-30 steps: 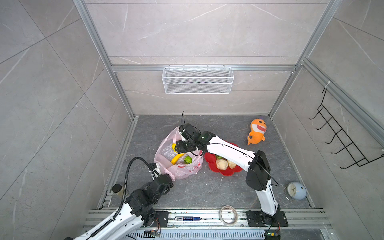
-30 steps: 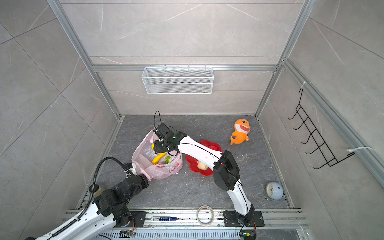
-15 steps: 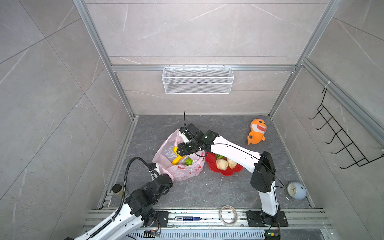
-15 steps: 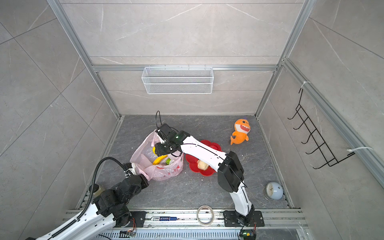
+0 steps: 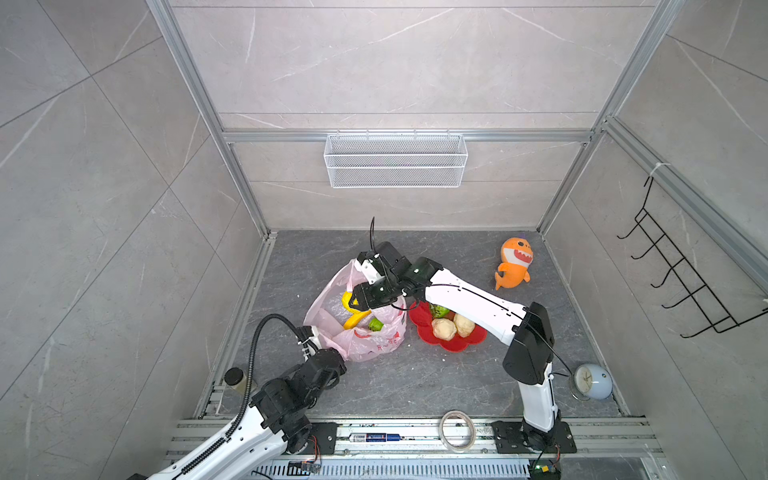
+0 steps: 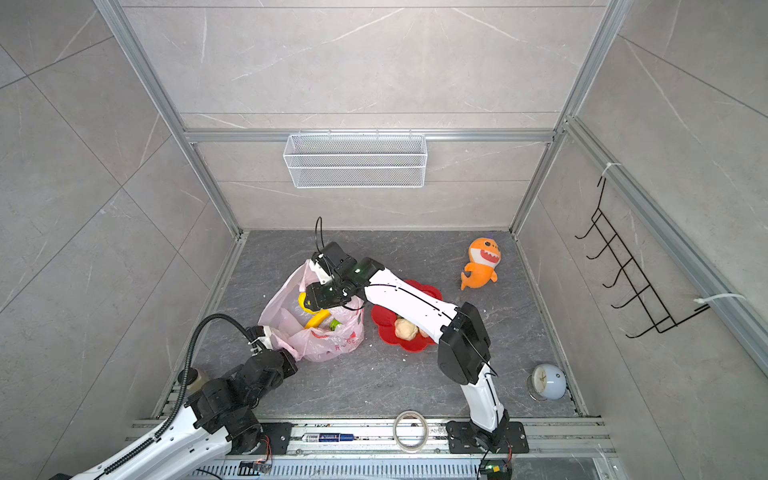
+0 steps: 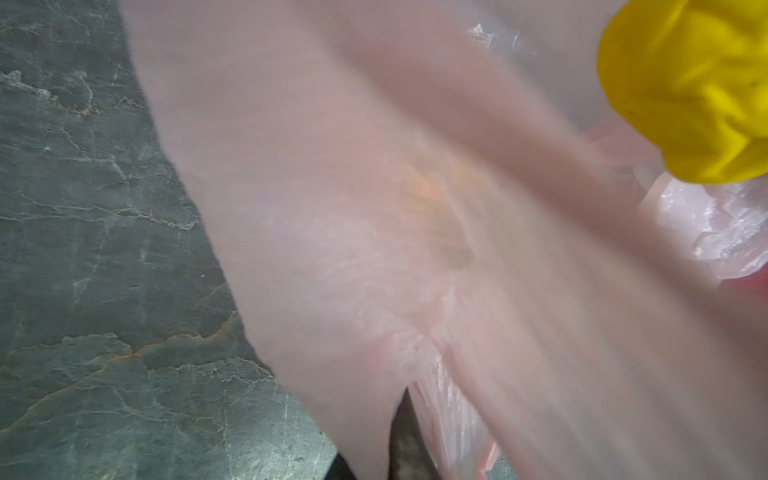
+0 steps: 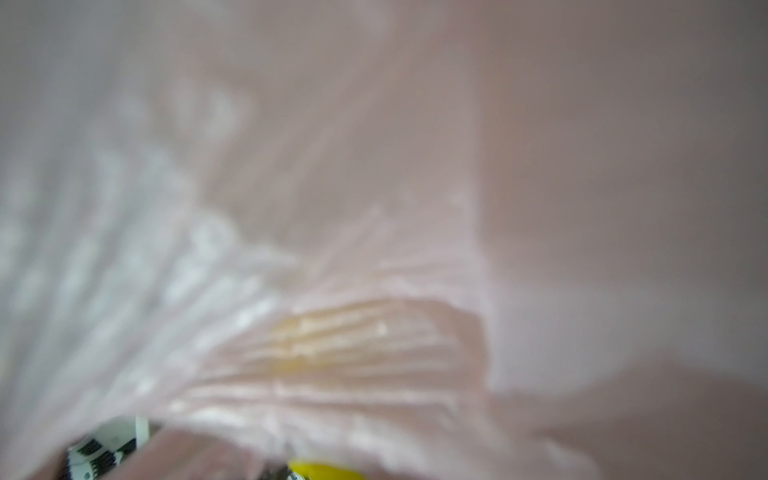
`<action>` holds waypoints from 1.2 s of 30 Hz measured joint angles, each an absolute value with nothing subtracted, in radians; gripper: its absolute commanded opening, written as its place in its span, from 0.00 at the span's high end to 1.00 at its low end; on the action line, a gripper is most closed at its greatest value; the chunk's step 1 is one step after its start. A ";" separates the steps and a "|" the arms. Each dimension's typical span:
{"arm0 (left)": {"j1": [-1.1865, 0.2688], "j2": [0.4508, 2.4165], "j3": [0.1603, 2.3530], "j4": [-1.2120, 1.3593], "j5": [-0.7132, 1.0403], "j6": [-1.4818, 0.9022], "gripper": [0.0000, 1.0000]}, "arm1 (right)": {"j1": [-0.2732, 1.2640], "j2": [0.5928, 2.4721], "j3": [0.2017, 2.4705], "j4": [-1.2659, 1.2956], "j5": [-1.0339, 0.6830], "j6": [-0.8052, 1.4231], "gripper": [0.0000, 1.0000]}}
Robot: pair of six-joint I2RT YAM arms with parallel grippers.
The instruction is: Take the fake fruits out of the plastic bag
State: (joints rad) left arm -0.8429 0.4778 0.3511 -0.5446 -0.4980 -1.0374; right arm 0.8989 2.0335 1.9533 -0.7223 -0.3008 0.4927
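The pink plastic bag (image 5: 376, 338) (image 6: 328, 343) lies open at the left middle of the floor. My left gripper (image 5: 319, 341) (image 6: 268, 337) is shut on its near corner; the left wrist view shows film (image 7: 374, 208) pinched at the jaws. My right gripper (image 5: 356, 300) (image 6: 312, 301) reaches into the bag's mouth, part open at a yellow fruit (image 5: 347, 301) (image 7: 685, 83) (image 8: 324, 469). Bag film (image 8: 374, 208) blurs the right wrist view. A banana (image 5: 357, 320) and a green fruit (image 5: 375, 324) lie inside. Two cream fruits (image 5: 444, 328) and a green one (image 5: 438, 310) sit in the red dish (image 5: 457, 343).
An orange plush shark (image 5: 513, 264) stands at the back right. A pale blue clock (image 5: 592, 380) lies front right. A tape roll (image 5: 457, 430) and a marker (image 5: 374, 437) rest on the front rail, a small jar (image 5: 234, 376) at the left rail. A wire basket (image 5: 395, 160) hangs on the back wall.
My right gripper has risen slightly at the bag's mouth, staying at the yellow fruit. The left arm keeps its hold and has not moved.
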 measured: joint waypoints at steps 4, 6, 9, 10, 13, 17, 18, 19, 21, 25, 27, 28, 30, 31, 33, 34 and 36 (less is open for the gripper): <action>-0.843 0.484 0.351 -0.544 -0.507 -1.037 1.00 | 0.897 2.030 1.991 -0.747 -0.321 0.489 0.45; -0.843 0.488 0.351 -0.544 -0.514 -1.037 1.00 | 0.895 2.028 2.008 -0.760 -0.335 0.485 0.44; -0.843 0.492 0.351 -0.543 -0.519 -1.039 1.00 | 0.891 2.028 2.043 -0.783 -0.349 0.478 0.44; -0.843 0.492 0.351 -0.543 -0.520 -1.040 1.00 | 0.889 2.028 2.054 -0.792 -0.353 0.476 0.44; -0.843 0.492 0.351 -0.543 -0.522 -1.042 1.00 | 0.886 2.028 2.083 -0.813 -0.364 0.472 0.44; -0.843 0.489 0.351 -0.545 -0.524 -1.044 1.00 | 0.881 2.028 2.109 -0.848 -0.375 0.463 0.44; -0.843 0.488 0.351 -0.545 -0.525 -1.044 1.00 | 0.879 2.028 2.117 -0.861 -0.381 0.458 0.44; -0.843 0.485 0.351 -0.545 -0.528 -1.045 1.00 | 0.878 2.028 2.130 -0.878 -0.386 0.455 0.44; -0.843 0.479 0.351 -0.549 -0.537 -1.048 1.00 | 0.876 2.033 2.173 -0.923 -0.392 0.443 0.44; -0.843 0.464 0.352 -0.556 -0.555 -1.052 1.00 | 0.876 2.048 2.284 -0.997 -0.394 0.402 0.45; -0.843 0.458 0.352 -0.561 -0.560 -1.054 1.00 | 0.875 2.048 2.293 -1.004 -0.392 0.385 0.45; -0.843 0.455 0.351 -0.563 -0.560 -1.055 1.00 | 0.876 2.048 2.281 -0.999 -0.386 0.377 0.45; -0.843 0.450 0.351 -0.566 -0.560 -1.055 1.00 | 0.876 2.046 2.211 -0.958 -0.369 0.371 0.46; -0.843 0.448 0.352 -0.568 -0.559 -1.056 1.00 | 0.876 2.046 2.159 -0.923 -0.361 0.372 0.46; -0.843 0.448 0.352 -0.574 -0.556 -1.057 1.00 | 0.875 2.059 2.056 -0.857 -0.347 0.375 0.46; -0.843 0.448 0.352 -0.577 -0.555 -1.058 1.00 | 0.875 2.075 2.015 -0.828 -0.340 0.381 0.47; -0.843 0.448 0.352 -0.584 -0.555 -1.059 1.00 | 0.875 2.124 1.972 -0.779 -0.332 0.396 0.47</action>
